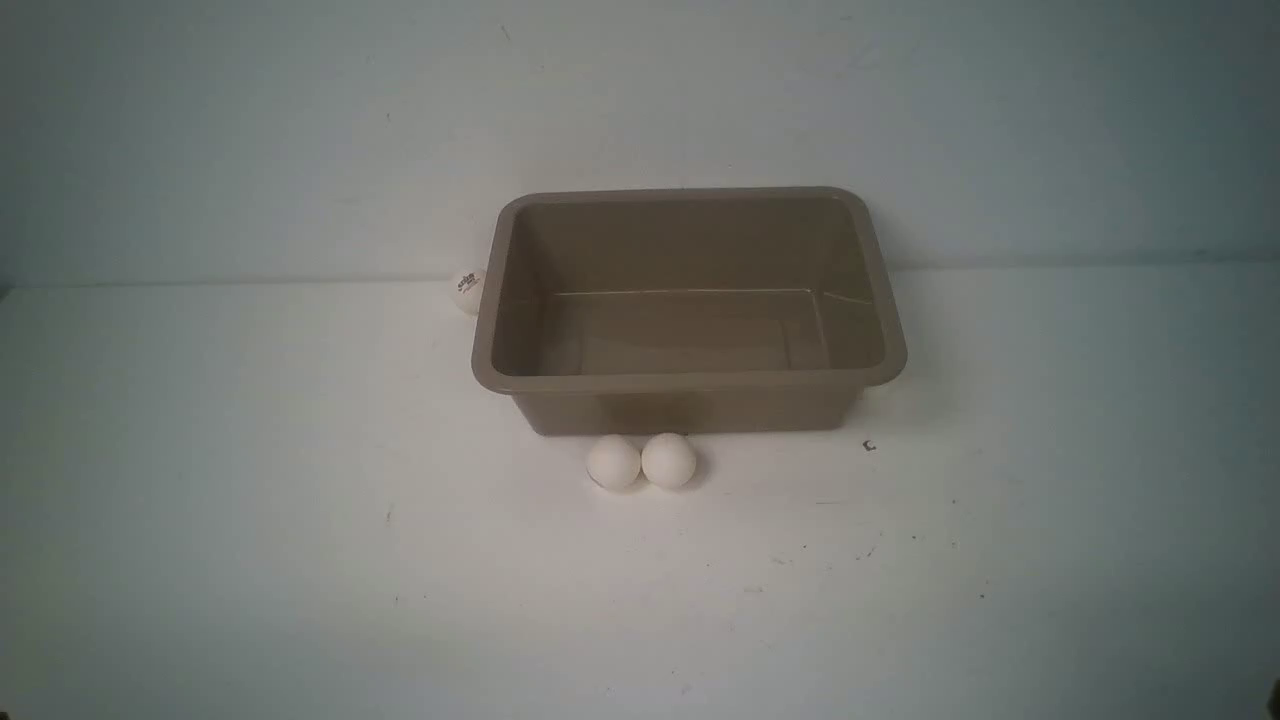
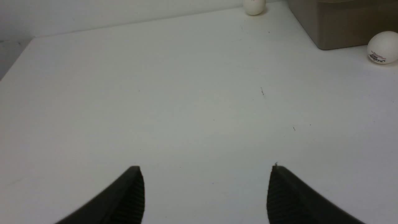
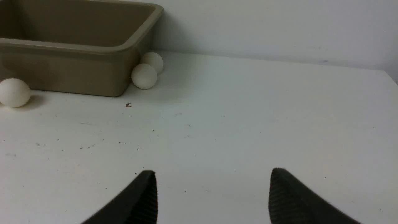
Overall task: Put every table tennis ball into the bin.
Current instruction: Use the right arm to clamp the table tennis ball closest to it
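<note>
One empty bin (image 1: 690, 381) stood on the counter (image 1: 300, 560). Five table tennis balls (image 1: 613, 462) lay outside it: two touching before its near wall, one ball (image 1: 465, 290) by its left wall, and two more (image 3: 144, 76) beside its right wall. The left tool (image 2: 205, 168) and the right tool (image 3: 214, 171) both gaped, holding nothing.

Table tennis ball (image 1: 466, 292) left of the bin (image 1: 690, 380) and front ball (image 2: 383, 47) bear dark printed logos, lettering too small to read.

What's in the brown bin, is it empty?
Empty: the bin shows a bare floor in the front view; the balls lie outside on the table.
</note>
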